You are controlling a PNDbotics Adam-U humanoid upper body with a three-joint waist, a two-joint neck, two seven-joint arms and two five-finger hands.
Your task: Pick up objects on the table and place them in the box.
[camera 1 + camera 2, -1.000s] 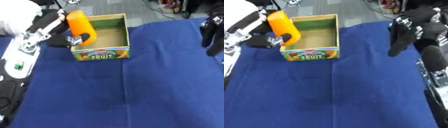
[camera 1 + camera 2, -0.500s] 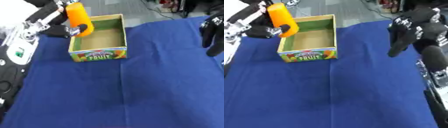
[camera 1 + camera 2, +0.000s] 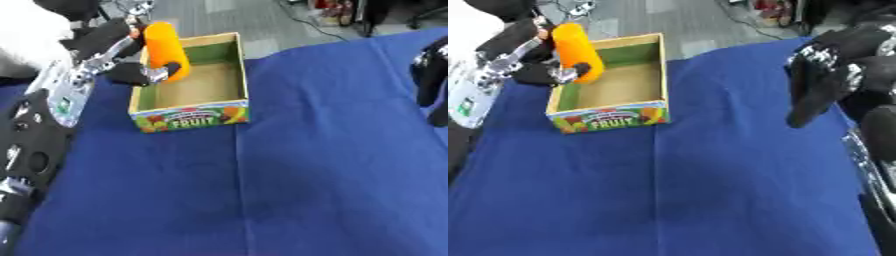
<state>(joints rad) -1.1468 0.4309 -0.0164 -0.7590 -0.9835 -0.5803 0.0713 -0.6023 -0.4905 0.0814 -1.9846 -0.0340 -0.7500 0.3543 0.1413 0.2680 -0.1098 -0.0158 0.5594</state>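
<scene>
My left hand is shut on an orange cylinder, holding it nearly upright over the left wall of the open cardboard box. The box has a green inner lining and a front panel printed FRUIT; its floor looks bare. My right hand hangs open at the right, well above the blue cloth, fingers pointing down and holding nothing.
A blue cloth covers the table and shows no other loose object. Grey floor with cables lies beyond the far edge. My left arm runs down the left side.
The whole picture has shifted, so the head moved. The left hand has carried the orange cylinder a little further over the box's left wall. The right hand has stayed put.
</scene>
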